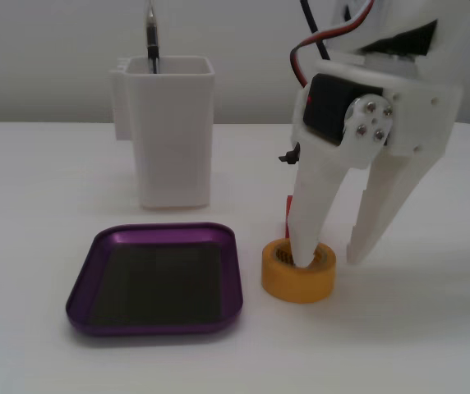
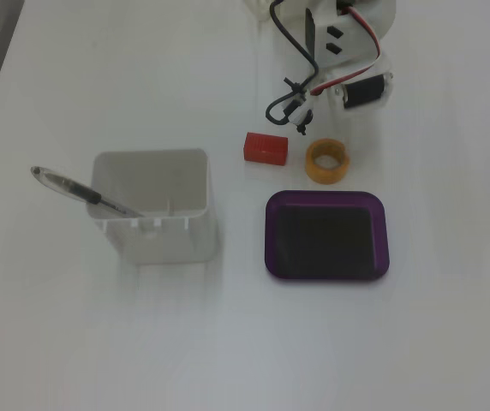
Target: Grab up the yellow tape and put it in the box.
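One finger of the gripper (image 1: 331, 261) sits down in the hollow core of the yellow tape (image 1: 298, 279), the other outside the roll's wall, jaws spread, not yet clamped. Tape lies flat on the table (image 1: 38, 205), just beside the purple box (image 1: 87, 283), not in it. Looks light, stiff, smooth-sided; pinching the wall through the core seems the safest hold.
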Robot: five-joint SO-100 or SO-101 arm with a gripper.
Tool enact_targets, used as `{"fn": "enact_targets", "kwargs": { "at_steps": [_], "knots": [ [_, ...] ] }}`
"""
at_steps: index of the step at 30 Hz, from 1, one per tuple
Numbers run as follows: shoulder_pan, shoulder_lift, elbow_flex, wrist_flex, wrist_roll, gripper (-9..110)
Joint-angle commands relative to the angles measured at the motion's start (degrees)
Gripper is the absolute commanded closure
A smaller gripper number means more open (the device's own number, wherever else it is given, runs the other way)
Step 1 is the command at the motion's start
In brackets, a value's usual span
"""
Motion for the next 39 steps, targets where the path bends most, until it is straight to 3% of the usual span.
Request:
{"fn": "enact_targets", "kwargs": {
  "at_steps": [1, 19, 32, 39],
  "knots": [
    [-0.26, -0.53, 0.26, -1.93, 0.62, 88],
    [-0.26, 0.35, 0.00, 1.85, 0.79, 88],
    [0.09, 11.43, 1.05, 1.49, 0.09, 88],
    [5.45, 11.34, 3.16, 1.23, -0.53, 88]
  ]
}}
